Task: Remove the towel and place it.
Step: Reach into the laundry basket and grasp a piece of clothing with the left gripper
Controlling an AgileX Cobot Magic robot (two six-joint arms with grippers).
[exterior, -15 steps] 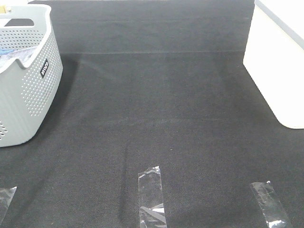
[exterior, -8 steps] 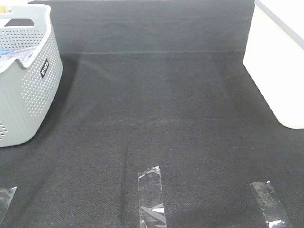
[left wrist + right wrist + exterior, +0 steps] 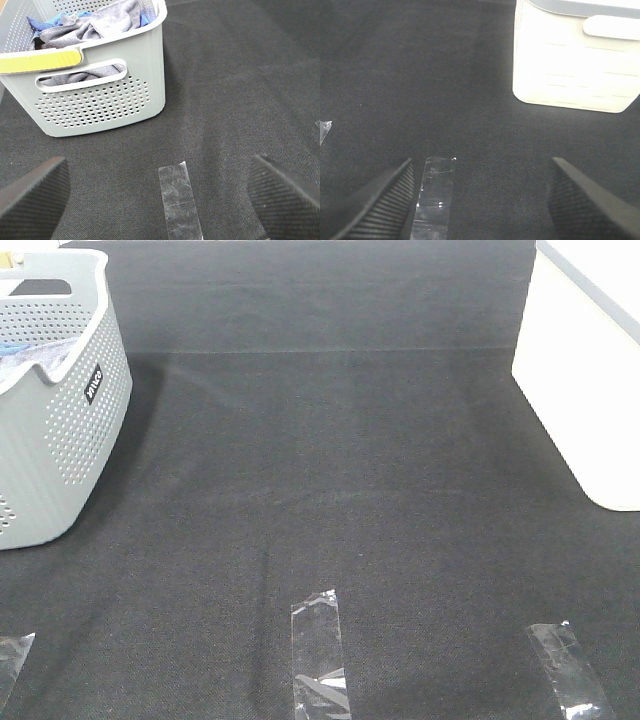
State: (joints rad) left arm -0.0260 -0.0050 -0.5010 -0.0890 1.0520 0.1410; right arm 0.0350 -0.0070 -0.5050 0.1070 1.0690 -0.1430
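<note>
Lying bunched in the grey basket [image 3: 100, 102] ahead of the left gripper [image 3: 160, 195], the towel [image 3: 92, 30] shared space with a blue cloth [image 3: 50, 22], while the right gripper [image 3: 482, 200] faced a white bin [image 3: 570, 65]; both stood spread wide and empty.

A dark, fuzzy surface [image 3: 330, 460] fills the view, with clear tape strips [image 3: 318, 645] stuck along its near edge.

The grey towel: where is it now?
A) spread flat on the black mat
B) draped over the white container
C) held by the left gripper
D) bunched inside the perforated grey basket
D: the left wrist view shows the towel crumpled inside the basket, beside a blue cloth.
</note>
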